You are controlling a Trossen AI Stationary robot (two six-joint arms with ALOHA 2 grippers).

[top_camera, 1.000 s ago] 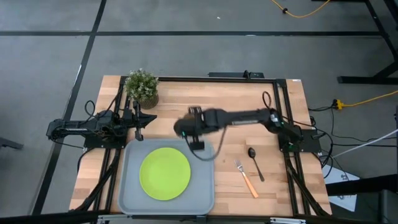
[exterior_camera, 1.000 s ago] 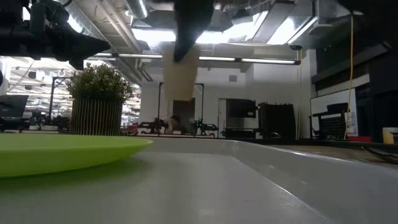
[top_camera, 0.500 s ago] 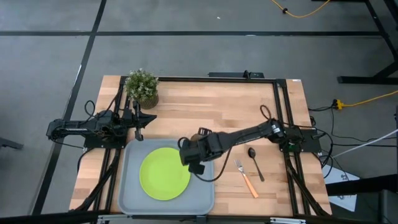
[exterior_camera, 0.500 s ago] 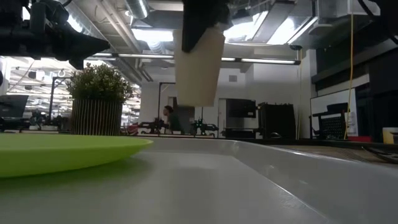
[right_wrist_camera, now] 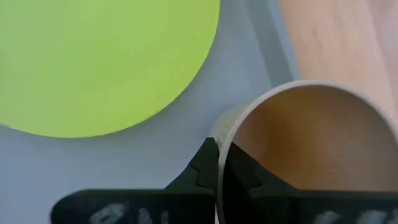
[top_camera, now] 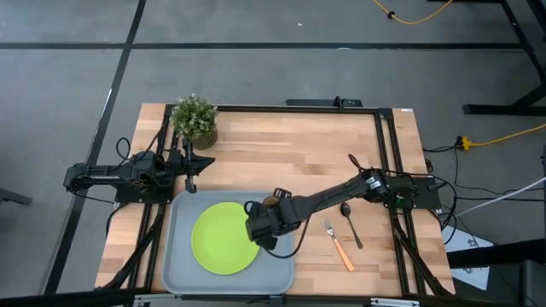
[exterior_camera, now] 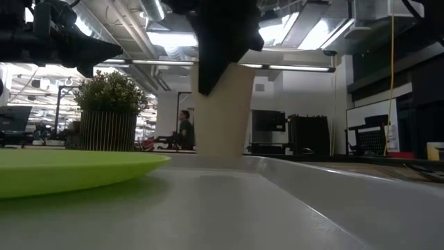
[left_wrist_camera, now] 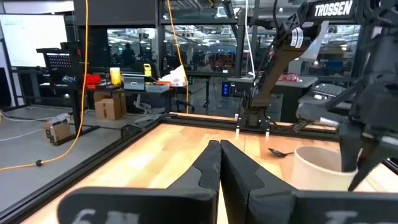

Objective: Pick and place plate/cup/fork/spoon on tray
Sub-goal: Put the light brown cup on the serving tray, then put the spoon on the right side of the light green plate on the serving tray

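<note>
The tan cup [exterior_camera: 223,111] hangs upright in my right gripper [top_camera: 261,228] over the right part of the grey-blue tray [top_camera: 179,264]. In the low view its base is down at the tray floor. The lime-green plate [top_camera: 223,237] lies flat on the tray, just left of the cup. The orange-handled fork [top_camera: 338,243] and the dark spoon [top_camera: 350,223] lie on the wood to the right of the tray. My left gripper [top_camera: 189,175] is shut and empty beyond the tray's far left corner. My right gripper pinches the cup's wall at the rim [right_wrist_camera: 219,155], one finger inside the cup and one outside. The fingers come from above, pointing down. The cup stays upright below them, its base at the tray floor; whether it rests there, I cannot tell.
A potted green plant [top_camera: 194,119] stands at the table's far left. Bare wood stretches across the table's far half. The tray's raised right rim [right_wrist_camera: 264,37] runs close beside the cup.
My right gripper has carried the cup from the tray's far right corner toward the table's near edge and down. The cup has stayed upright and now sits low, beside the plate's right edge.
</note>
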